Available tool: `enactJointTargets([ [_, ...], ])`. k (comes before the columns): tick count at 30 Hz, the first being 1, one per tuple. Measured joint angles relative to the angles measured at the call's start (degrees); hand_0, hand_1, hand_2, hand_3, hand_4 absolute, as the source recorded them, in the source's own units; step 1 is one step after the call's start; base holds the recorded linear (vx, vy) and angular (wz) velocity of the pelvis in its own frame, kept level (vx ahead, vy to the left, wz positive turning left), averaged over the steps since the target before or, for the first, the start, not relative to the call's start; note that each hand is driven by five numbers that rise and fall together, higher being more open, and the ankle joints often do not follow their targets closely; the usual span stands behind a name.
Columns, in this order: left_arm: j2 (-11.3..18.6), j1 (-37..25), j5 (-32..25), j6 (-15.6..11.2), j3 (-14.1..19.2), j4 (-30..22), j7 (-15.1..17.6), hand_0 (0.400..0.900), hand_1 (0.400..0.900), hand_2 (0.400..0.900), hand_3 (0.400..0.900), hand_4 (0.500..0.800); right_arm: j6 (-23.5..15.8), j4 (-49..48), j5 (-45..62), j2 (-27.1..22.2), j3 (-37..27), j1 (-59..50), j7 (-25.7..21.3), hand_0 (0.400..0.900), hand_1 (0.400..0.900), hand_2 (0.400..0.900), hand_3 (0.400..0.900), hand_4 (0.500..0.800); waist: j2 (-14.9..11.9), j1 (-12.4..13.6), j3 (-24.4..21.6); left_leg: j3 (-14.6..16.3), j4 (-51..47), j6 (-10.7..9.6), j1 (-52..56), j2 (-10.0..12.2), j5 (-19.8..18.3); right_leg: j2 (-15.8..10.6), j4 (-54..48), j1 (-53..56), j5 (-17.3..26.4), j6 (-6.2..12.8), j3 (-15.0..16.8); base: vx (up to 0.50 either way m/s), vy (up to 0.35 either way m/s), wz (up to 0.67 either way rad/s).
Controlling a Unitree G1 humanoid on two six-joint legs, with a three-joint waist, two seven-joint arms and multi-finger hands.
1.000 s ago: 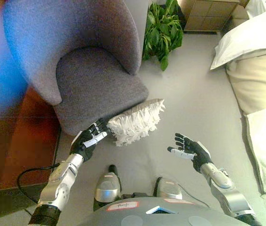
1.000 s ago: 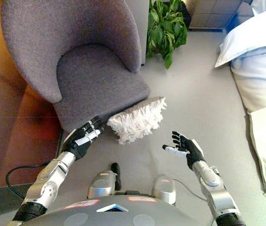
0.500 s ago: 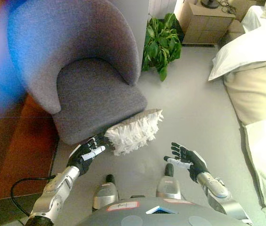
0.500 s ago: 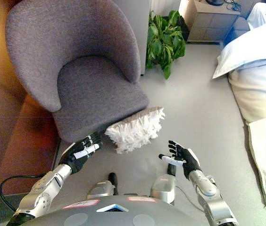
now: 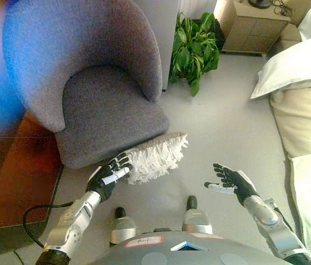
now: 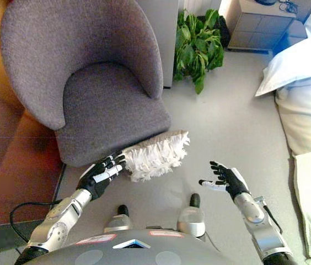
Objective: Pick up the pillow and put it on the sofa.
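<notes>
Left hand: fingers spread and straight, tips at the near end of the pillow, touching or just short of it; cannot tell which. Nothing gripped. Right hand: fingers splayed and relaxed, palm turned inward, empty, well apart from the pillow on its right side. Pillow: white, ruffled, lying on the floor, leaning against the front edge of the chair. Chair: grey, round-backed, seat bare. Plant beyond the chair. Bed along the right edge, nightstand at top.
</notes>
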Motion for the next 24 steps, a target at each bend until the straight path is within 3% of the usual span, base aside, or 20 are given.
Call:
enactJointTargets([
  [5, 2.16, 0.3, -0.02, 0.0, 0.4, 0.32, -0.15, 0.9, 0.9, 0.9, 0.9, 0.8, -1.07, 1.37, -14.11, -1.61, 1.28, -1.53, -1.44, 0.9, 0.9, 0.9, 0.9, 0.8, -0.23, 0.35, 0.81, -1.43, 0.29, 0.33, -1.34, -0.01, -0.07, -0.32, 0.92, 0.07, -0.54, 0.25, -1.23, -0.02, -0.082, 0.25],
  [8, 3.33, -1.56, -0.12, -0.05, 0.22, 0.35, -0.36, 0.9, 0.9, 0.9, 0.9, 0.8, -1.42, 5.75, -23.02, -3.49, 4.97, -8.06, -3.99, 0.9, 0.9, 0.9, 0.9, 0.8, -0.54, 0.57, 2.43, -3.22, 2.64, 0.38, -5.28, 0.27, -0.1, -0.36, 2.89, -2.51, -0.93, -0.06, -1.87, -0.28, -0.113, 0.3],
  [12, 7.25, -12.56, -3.63, -2.6, -2.99, 0.7, 0.63, 0.9, 0.9, 0.9, 0.9, 0.8, -2.33, 9.37, -31.77, -10.63, 10.88, -24.91, -9.01, 0.9, 0.9, 0.9, 0.9, 0.8, 0.09, 1.15, 10.79, -7.49, 13.04, 0.4, -19.44, 1.24, -0.41, -0.42, 11.55, -13.62, -2.36, -1.49, -1.7, -0.28, -0.012, 0.25],
  [17, 7.31, -18.38, -6.62, -6.72, -3.42, 0.64, 1.0, 0.9, 0.9, 0.9, 0.9, 0.8, -5.07, 9.52, -34.97, -16.08, 11.58, -38.02, -12.68, 0.9, 0.9, 0.9, 0.9, 0.8, 1.87, 3.36, 17.91, -8.54, 19.42, 0.63, -28.51, 2.05, -0.4, -1.84, 22.01, -22.84, -6.05, -2.38, -1.18, -0.15, -0.081, 0.36],
  [21, 7.87, -19.62, -6.83, -7.64, -3.44, 0.6, 0.81, 0.9, 0.9, 0.9, 0.9, 0.8, -7.99, 11.03, -35.44, -17.56, 14.49, -45.63, -13.96, 0.9, 0.9, 0.9, 0.9, 0.8, 2.5, 3.85, 19.39, -8.99, 24.01, 1.45, -36.42, 2.81, 0.2, -3.24, 31.63, -30.23, -10.96, -3.13, -1.07, -0.11, -0.083, 0.29],
  [24, 7.95, -19.93, -6.76, -8.22, -3.48, 0.59, 0.66, 0.9, 0.9, 0.9, 0.9, 0.8, -10.13, 11.19, -35.46, -17.52, 16.05, -48.4, -14.28, 0.9, 0.9, 0.9, 0.9, 0.8, 2.52, 5.57, 19.97, -9.66, 27.73, 0.9, -40.2, 2.92, -0.18, -3.79, 37.02, -33.7, -13.81, -3.28, -0.85, -0.03, -0.082, 0.21],
])
